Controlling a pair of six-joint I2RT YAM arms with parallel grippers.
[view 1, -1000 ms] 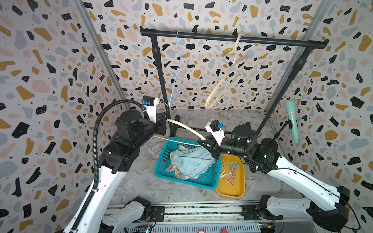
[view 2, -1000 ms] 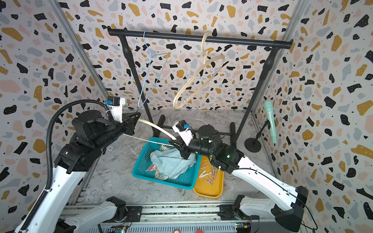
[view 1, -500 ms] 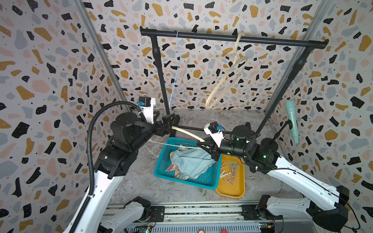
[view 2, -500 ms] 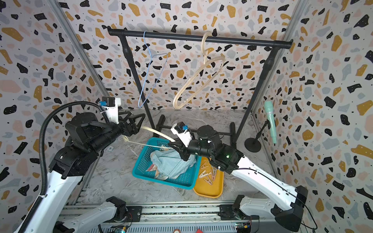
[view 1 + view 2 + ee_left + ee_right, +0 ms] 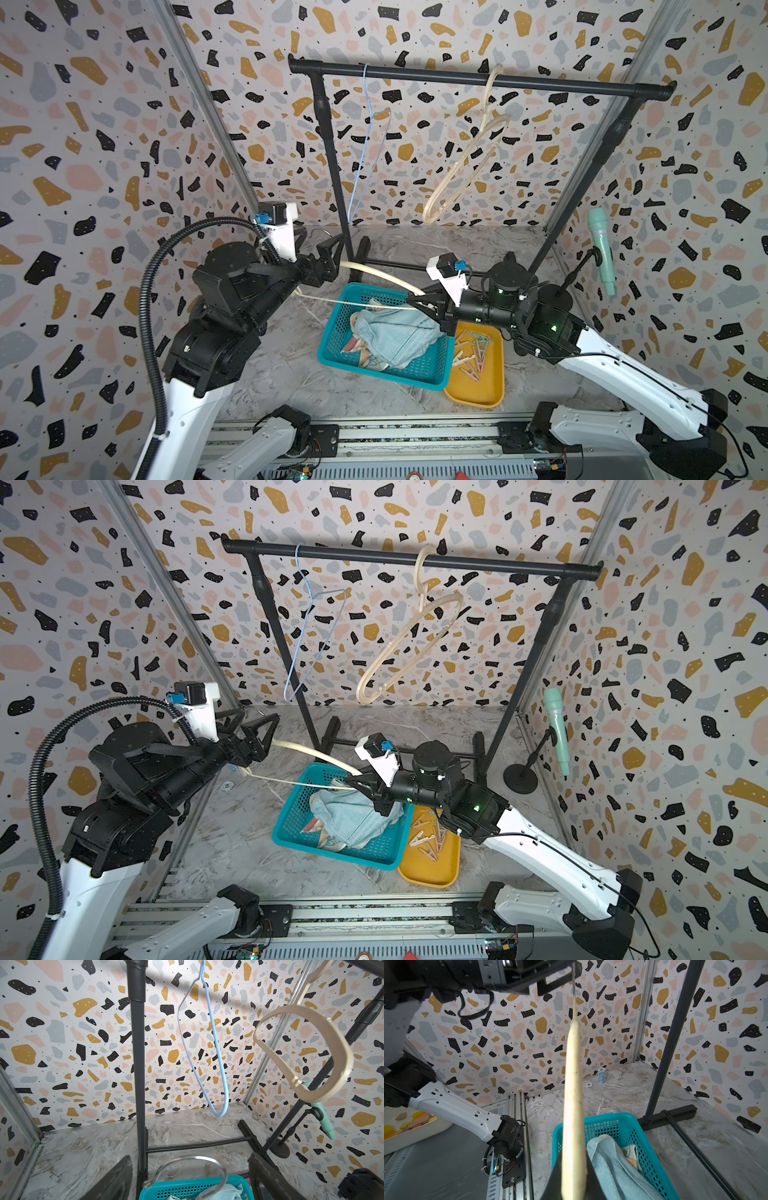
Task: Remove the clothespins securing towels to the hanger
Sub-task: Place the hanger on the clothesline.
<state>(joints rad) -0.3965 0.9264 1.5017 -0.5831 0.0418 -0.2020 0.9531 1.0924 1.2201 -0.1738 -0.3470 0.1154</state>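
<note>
The pins (image 5: pixel 473 353) lie loose in a yellow tray (image 5: pixel 478 397) just below the right hand (image 5: pixel 411 300). The towels (image 5: pixel 395 332) are heaped in a teal basket (image 5: pixel 332 353) that touches the tray, under the same hand. That hand is clamped on one end of a cream hanger (image 5: pixel 374 271). The hanger's wire hook (image 5: pixel 191 1157) sits between the left hand's (image 5: pixel 337 258) wide-spread fingers, ungripped. A chip (image 5: pixel 588 1084) beyond the hanger reads "10". Bare worktop (image 5: pixel 282 365) lies below the left hand.

Marble tabletop (image 5: pixel 282 374) before me: teal basket (image 5: pixel 337 332) at centre; yellow tray (image 5: pixel 473 390) touching it, 3 o'clock; rack feet (image 5: pixel 331 729), 12 o'clock; mic-stand base (image 5: pixel 520 778), 2 o'clock.
</note>
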